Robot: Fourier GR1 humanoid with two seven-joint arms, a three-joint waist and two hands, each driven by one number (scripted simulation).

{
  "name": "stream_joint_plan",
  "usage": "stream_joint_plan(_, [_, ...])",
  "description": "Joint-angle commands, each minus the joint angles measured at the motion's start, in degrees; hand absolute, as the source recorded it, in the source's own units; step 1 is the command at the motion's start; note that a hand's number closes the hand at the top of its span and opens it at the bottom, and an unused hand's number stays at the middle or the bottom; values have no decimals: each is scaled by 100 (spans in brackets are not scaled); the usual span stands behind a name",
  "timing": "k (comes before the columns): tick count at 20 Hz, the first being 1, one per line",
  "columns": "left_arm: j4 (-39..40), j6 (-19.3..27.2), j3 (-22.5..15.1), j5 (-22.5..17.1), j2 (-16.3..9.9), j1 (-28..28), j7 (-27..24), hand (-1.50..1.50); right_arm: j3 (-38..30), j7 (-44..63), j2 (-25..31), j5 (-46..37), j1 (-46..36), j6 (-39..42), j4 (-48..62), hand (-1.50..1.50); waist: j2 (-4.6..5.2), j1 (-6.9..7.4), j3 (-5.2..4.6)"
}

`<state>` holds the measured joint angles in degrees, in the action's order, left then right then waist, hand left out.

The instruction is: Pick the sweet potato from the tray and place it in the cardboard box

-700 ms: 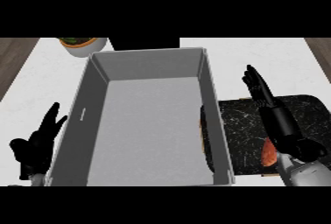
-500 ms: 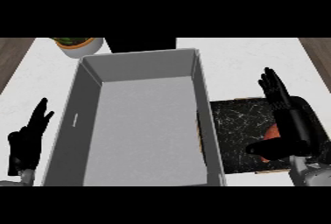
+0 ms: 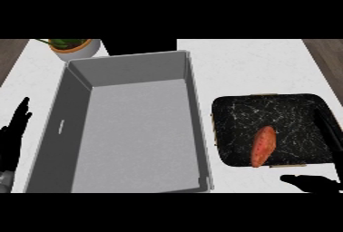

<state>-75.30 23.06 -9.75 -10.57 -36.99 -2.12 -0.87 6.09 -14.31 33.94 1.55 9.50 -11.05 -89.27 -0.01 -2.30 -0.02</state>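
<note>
- Sweet potato (image 3: pixel 262 146) lies on the tray (image 3: pixel 234 108), untouched; pick not yet done.
- Box (image 3: pixel 194 113) stands just left of the tray, holding nothing.
- Right hand (image 3: pixel 313 183): at tray's near corner, grasping nothing; finger state cannot be told.
- Left hand (image 3: pixel 15 136): released, resting at left edge.

The right hand (image 3: pixel 315 183) and the left hand (image 3: pixel 15 136) are each cut off by the picture's edges.

Sweet potato (image 3: pixel 262 146) on tray (image 3: pixel 234 108), right of cardboard box (image 3: pixel 194 113); potted plant (image 3: pixel 72 46) behind box.
</note>
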Motion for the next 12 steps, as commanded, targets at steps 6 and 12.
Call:
stream_joint_plan(6, [318, -463, 105, 236, 60, -298, -88, 0, -730, -1844, 237, -62, 379, 542, 787, -150, 3, 212, 2])
stream_joint_plan(12, [636, -400, 101, 311, 154, -664, 25, 0, -453, -422, 1539, -1052, 435, 823, 400, -150, 33, 217, -16])
